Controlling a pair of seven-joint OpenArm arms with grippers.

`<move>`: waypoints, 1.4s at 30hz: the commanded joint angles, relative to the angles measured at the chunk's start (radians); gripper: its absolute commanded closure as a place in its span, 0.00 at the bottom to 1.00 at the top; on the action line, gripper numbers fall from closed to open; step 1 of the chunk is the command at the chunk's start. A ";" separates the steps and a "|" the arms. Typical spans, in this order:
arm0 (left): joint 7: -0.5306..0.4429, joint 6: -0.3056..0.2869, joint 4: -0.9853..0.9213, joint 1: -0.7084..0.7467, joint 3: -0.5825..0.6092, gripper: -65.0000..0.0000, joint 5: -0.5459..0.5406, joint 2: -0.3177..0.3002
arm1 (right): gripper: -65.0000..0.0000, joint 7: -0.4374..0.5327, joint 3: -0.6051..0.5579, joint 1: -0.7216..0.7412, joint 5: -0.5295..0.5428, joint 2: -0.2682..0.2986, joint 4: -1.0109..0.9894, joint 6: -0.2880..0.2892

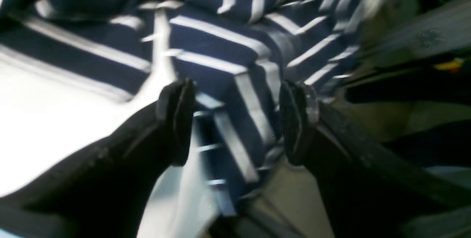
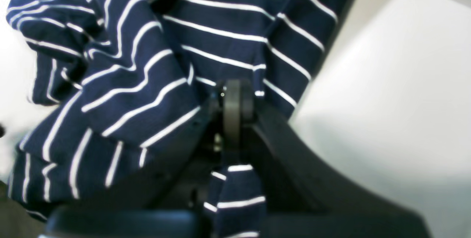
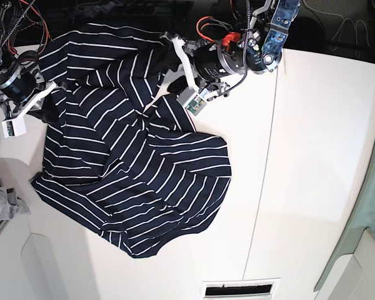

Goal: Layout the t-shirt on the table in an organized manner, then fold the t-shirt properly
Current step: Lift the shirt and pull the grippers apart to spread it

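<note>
We're laying out the t-shirt (image 3: 131,181): right hand (image 2: 235,100) clenched on its fabric, left hand (image 1: 235,120) released; regrasp next.

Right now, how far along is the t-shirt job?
Early. Done: the t-shirt lies on the table, but rumpled and skewed. In hand: the right gripper is pinching a fold; the left gripper stands open with fabric between its pads, unclamped. Left: flatten it, then every fold.
</note>
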 commanded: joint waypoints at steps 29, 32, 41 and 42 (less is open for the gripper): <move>-0.013 -0.070 -0.122 -0.070 0.027 1.00 0.044 0.097 | 1.00 0.023 0.005 0.008 0.027 0.014 0.013 0.000; 0.061 -0.070 -0.060 -0.069 -0.007 1.00 0.043 0.097 | 1.00 0.024 0.005 0.008 0.007 0.014 0.013 0.000; 0.175 -0.053 0.298 -0.031 -0.226 1.00 -0.023 -0.060 | 1.00 0.085 0.005 0.014 0.006 0.014 0.013 0.000; 0.175 -0.050 0.317 -0.022 -0.256 1.00 -0.029 -0.080 | 1.00 0.092 0.005 0.024 0.006 0.014 0.012 0.000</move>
